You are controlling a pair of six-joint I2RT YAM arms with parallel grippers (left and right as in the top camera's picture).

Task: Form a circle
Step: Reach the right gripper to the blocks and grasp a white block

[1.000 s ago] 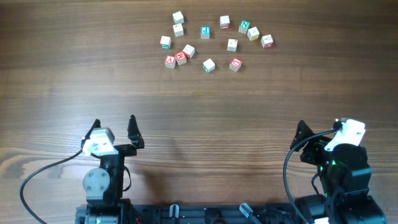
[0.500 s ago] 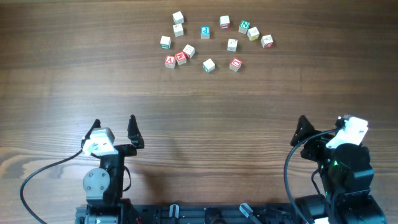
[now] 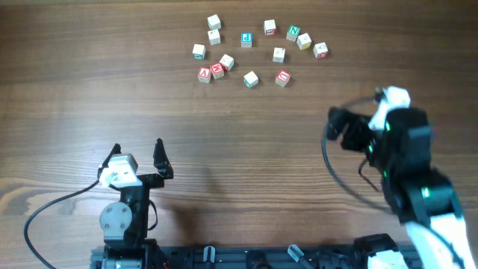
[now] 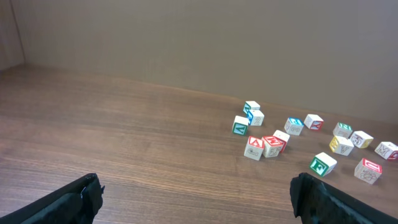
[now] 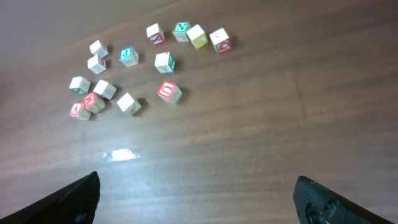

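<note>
Fourteen letter blocks point(image 3: 278, 54) are counted, scattered in a loose cluster near the far edge of the tabletop point(image 3: 75, 75). The left end effector point(image 3: 137, 149) is seen spread wide and empty near the near edge. The right end effector point(image 5: 196, 186) is likewise held apart.

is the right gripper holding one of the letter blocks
No, the right gripper stands wide open and empty, and the letter blocks all lie ahead of it, untouched.

Wooden table point(image 3: 224, 127); plain beige wall point(image 4: 186, 37) behind.
</note>
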